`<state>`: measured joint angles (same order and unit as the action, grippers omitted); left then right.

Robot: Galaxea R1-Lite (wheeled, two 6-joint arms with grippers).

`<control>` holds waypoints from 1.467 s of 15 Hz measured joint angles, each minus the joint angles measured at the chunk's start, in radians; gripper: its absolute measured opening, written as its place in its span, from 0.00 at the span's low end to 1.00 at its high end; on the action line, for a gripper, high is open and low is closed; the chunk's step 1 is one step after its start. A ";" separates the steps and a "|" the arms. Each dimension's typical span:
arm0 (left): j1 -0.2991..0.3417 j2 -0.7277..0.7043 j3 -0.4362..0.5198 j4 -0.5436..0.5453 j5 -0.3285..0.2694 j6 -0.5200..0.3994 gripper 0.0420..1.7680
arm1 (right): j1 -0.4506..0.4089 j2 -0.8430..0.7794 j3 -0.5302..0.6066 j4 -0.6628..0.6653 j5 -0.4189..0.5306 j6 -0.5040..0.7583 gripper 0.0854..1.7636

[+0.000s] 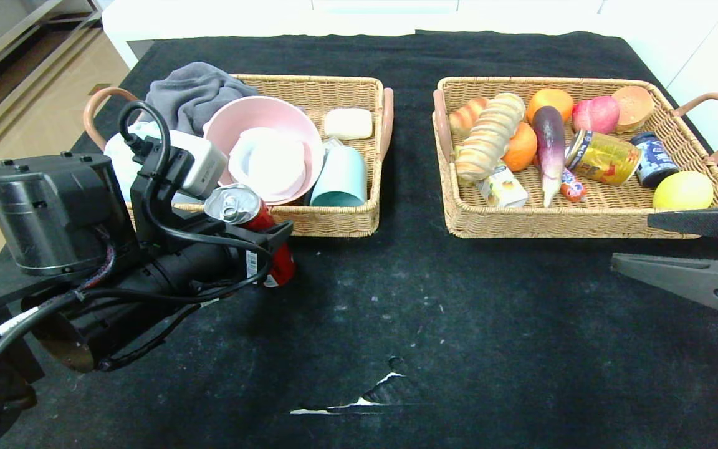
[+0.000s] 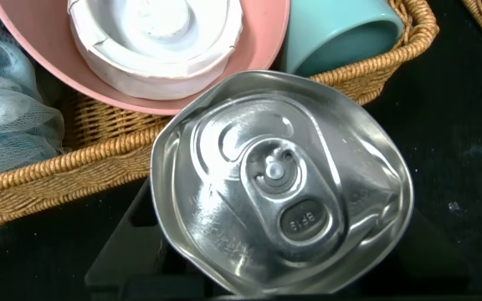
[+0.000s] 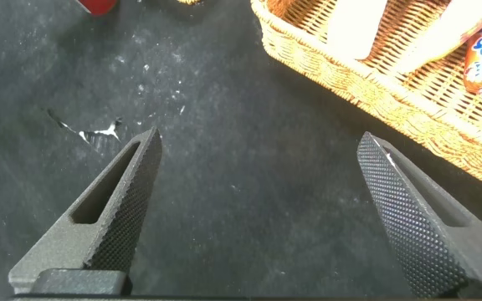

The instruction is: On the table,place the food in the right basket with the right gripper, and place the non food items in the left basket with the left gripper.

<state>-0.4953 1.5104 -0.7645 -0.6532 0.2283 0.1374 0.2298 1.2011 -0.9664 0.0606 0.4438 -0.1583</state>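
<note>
On the table, the left basket holds a grey cloth heaped at its far left corner, a pink bowl with a white dish inside it, a teal cup on its side and a cream bar by the far right corner. Its near left part is hidden behind the left arm.

The right basket holds a striped roll, a small roll, two oranges, an eggplant, a peach, a bun, a yellow can on its side, a dark can, a lemon, a small carton and a wrapped sweet.

Just in front of the left basket a red can leans with its dented silver top toward that basket. The left gripper is right at it, with dark parts on both sides of the can in the left wrist view; whether it has closed on the can cannot be told, nor whether the can's base touches the cloth.

The right gripper hovers in front of the right basket's right end, spread wide and holding nothing, its arm cut off at the edge.

A small tear shows in the near cloth
</note>
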 joint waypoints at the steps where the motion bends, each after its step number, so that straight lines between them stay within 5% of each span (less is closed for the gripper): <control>1: 0.000 -0.001 0.000 0.000 0.000 0.000 0.59 | 0.000 0.000 0.000 0.000 0.000 0.000 0.97; 9: -0.002 -0.017 -0.006 0.020 0.002 0.000 0.59 | 0.000 0.000 0.000 0.000 0.000 0.000 0.97; 14: -0.027 -0.051 -0.083 0.159 0.001 -0.004 0.59 | 0.000 0.007 0.000 0.000 0.000 0.000 0.97; 22: -0.207 -0.064 -0.270 0.336 0.005 -0.015 0.59 | -0.009 0.013 -0.004 -0.002 0.000 0.000 0.97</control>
<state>-0.7023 1.4466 -1.0343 -0.3170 0.2332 0.1221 0.2211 1.2136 -0.9709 0.0589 0.4434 -0.1583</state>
